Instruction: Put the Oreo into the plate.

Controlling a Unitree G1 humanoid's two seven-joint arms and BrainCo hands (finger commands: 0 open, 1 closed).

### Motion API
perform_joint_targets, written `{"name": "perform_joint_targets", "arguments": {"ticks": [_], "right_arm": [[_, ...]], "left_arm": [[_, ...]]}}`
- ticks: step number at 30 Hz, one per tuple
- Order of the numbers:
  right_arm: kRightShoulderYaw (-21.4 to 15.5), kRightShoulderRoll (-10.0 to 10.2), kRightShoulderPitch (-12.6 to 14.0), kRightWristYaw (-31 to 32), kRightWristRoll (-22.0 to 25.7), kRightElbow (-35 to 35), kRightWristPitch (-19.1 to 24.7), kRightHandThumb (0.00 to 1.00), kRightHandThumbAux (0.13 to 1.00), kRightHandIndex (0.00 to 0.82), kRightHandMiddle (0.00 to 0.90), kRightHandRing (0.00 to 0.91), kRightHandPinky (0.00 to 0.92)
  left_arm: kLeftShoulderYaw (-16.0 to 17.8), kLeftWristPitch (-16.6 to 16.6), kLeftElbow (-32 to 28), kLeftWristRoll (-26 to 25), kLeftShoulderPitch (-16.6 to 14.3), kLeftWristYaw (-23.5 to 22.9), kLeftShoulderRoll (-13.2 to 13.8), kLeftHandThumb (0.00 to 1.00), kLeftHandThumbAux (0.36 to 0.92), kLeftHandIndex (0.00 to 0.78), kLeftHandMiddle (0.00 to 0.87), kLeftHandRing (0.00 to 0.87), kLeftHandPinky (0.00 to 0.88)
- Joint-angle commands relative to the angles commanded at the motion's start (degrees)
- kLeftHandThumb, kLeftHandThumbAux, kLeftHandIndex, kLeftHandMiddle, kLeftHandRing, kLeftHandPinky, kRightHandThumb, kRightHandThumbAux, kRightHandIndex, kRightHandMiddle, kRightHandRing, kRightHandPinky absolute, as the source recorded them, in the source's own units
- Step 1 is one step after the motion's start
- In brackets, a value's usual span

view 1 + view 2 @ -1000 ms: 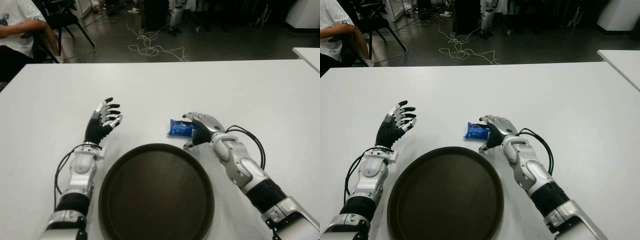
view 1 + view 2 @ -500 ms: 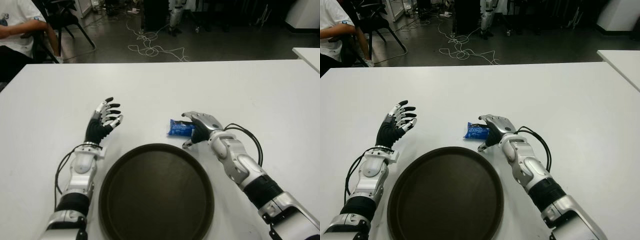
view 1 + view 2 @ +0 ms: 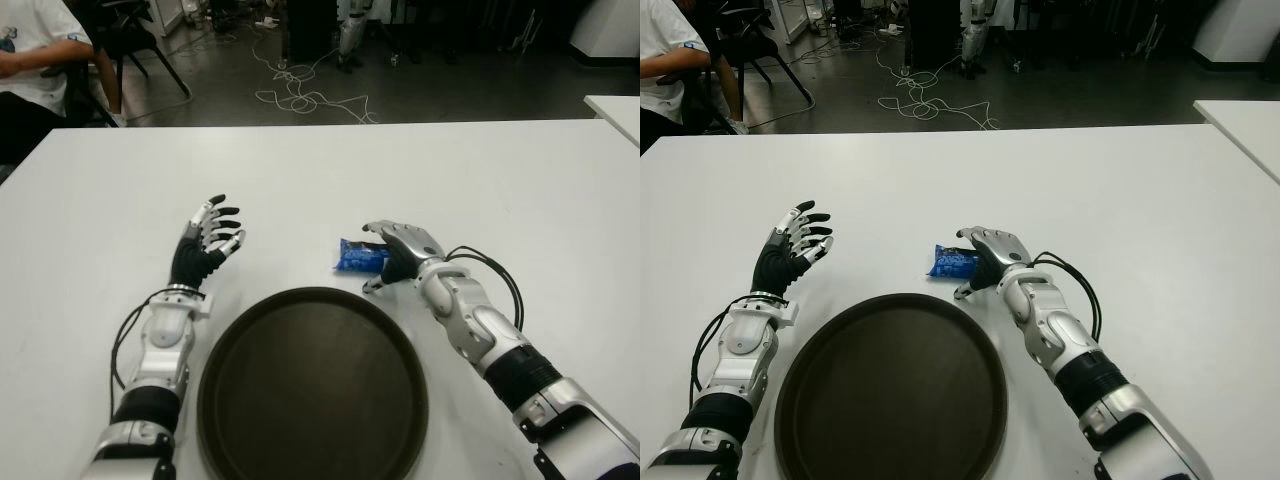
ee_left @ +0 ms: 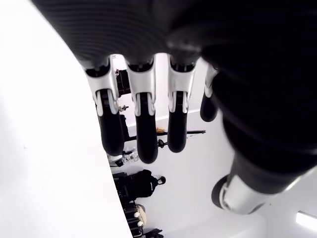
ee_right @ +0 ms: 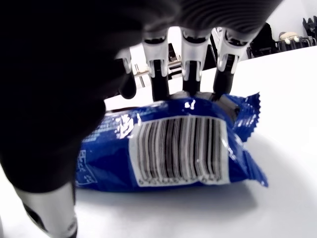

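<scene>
The Oreo [image 3: 356, 257] is a blue packet lying flat on the white table [image 3: 300, 170], just beyond the far right rim of the dark round plate [image 3: 310, 390]. My right hand [image 3: 393, 256] arches over the packet's right end. In the right wrist view its fingertips [image 5: 190, 87] touch the far top edge of the Oreo [image 5: 173, 148], barcode side facing the camera, while the thumb stays apart on the near side. My left hand [image 3: 208, 240] is held up left of the plate, its fingers [image 4: 138, 129] spread and holding nothing.
A person [image 3: 30, 60] sits by a chair beyond the table's far left corner. Cables [image 3: 305, 100] lie on the dark floor behind the table. Another white table's corner [image 3: 615, 110] shows at the right edge.
My right hand has crept slightly forward over the packet and its forearm has shifted a little. The Oreo and the left hand have stayed put.
</scene>
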Motion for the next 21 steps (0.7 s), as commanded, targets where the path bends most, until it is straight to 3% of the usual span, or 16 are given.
{"name": "perform_joint_targets", "arguments": {"ticks": [8, 16, 21], "right_arm": [[-0.23, 0.43, -0.4, -1.75, 0.42, 2.29, -1.36, 0.0, 0.829, 0.21, 0.262, 0.273, 0.275], [-0.19, -0.18, -0.1, -9.31, -0.36, 4.8, -6.64, 0.031, 0.854, 0.403, 0.464, 0.477, 0.477], [0.19, -0.57, -0.46, -11.91, -0.73, 6.25, -8.42, 0.068, 0.839, 0.461, 0.524, 0.523, 0.508]], "left_arm": [[0.05, -0.42, 0.17, -0.81, -0.06, -0.58, -0.22, 0.407, 0.743, 0.144, 0.261, 0.286, 0.309], [0.11, -0.86, 0.26, -1.57, -0.03, -1.47, -0.39, 0.407, 0.74, 0.138, 0.263, 0.29, 0.323], [0.1, -0.98, 0.08, -1.47, 0.04, -1.41, -0.44, 0.423, 0.738, 0.14, 0.267, 0.295, 0.333]]}}
